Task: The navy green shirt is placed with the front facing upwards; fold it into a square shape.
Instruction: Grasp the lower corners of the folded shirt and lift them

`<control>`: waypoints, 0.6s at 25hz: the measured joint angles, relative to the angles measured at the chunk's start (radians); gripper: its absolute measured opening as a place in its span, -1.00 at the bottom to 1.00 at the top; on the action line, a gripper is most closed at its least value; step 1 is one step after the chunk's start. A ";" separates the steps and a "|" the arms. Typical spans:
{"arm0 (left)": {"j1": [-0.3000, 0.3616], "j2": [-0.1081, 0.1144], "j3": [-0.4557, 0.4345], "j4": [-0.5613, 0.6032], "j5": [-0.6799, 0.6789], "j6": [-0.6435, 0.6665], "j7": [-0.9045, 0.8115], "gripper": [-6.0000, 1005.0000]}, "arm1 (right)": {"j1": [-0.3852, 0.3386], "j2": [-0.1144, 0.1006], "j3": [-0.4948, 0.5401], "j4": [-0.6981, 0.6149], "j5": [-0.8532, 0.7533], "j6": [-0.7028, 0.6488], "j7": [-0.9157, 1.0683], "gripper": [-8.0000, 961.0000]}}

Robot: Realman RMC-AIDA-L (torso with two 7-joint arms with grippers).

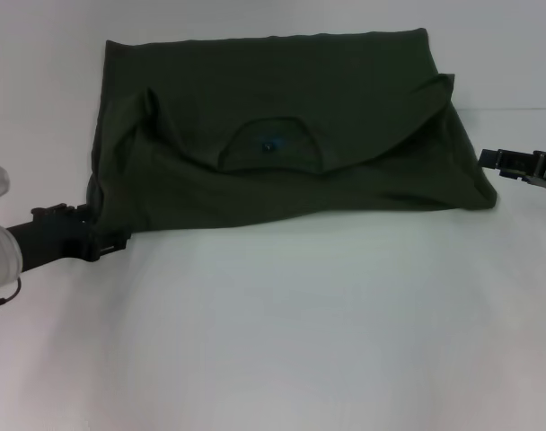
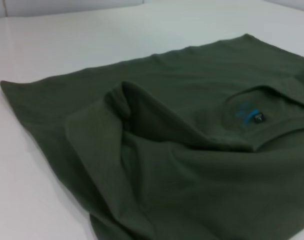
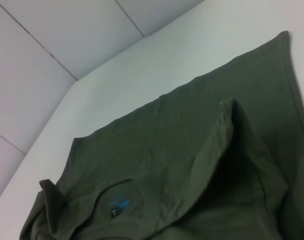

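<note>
White table (image 1: 282, 341) (folded shirt (image 1: 282, 135))

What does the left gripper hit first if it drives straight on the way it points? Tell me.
Probably the shirt. In the head view the left gripper sits at the shirt's near left corner, pointing across toward the cloth, so the folded edge there should be met first. Depth is unclear; it may already be touching.

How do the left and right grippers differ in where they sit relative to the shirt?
The left gripper sits at the navy green shirt's near left corner, apparently touching the cloth; the right gripper sits at its right edge, higher in the head view and slightly clear. Both stay low over the table.
</note>
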 joint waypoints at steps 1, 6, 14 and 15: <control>-0.003 0.000 0.009 -0.007 0.005 -0.010 -0.001 0.47 | 0.000 0.000 0.000 0.001 0.000 0.002 0.001 0.23; -0.018 0.000 0.022 -0.032 0.024 -0.037 -0.006 0.47 | -0.001 0.000 0.000 0.005 0.000 0.003 0.003 0.23; -0.032 0.003 0.032 -0.052 0.024 -0.081 -0.006 0.47 | -0.001 -0.001 0.000 0.008 0.000 0.004 0.008 0.23; -0.033 0.003 0.032 -0.053 0.024 -0.081 -0.006 0.47 | -0.001 -0.001 0.000 0.008 0.000 0.004 0.009 0.23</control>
